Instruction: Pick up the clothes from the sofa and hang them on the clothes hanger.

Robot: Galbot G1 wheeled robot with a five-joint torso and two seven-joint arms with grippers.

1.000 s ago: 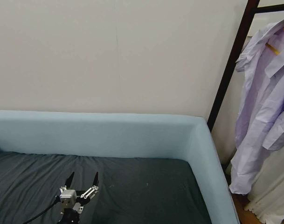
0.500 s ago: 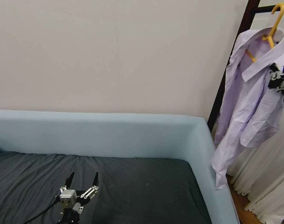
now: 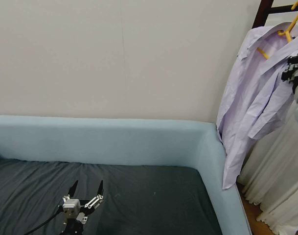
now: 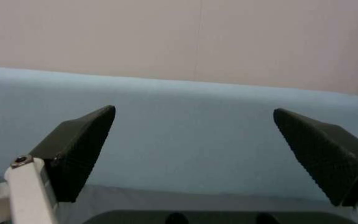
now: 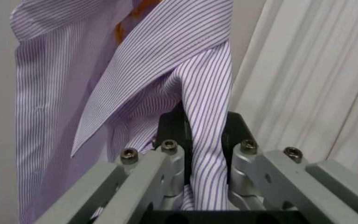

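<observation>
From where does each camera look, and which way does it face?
Head view: on the robot's head, facing forward and down at the sofa, wall and hanging shirt; left gripper low, right gripper at the shirt.
Left wrist view: on the left arm, facing the sofa back between its open fingers.
Right wrist view: on the right arm, facing the shirt clamped in its gripper, curtain behind.
Head and right wrist views share the shirt.

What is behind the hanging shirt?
A white curtain and the dark rack post show behind the shirt; the post's lower part is covered. The right tool pinches its fabric. The left tool hangs open above the sofa.
</observation>
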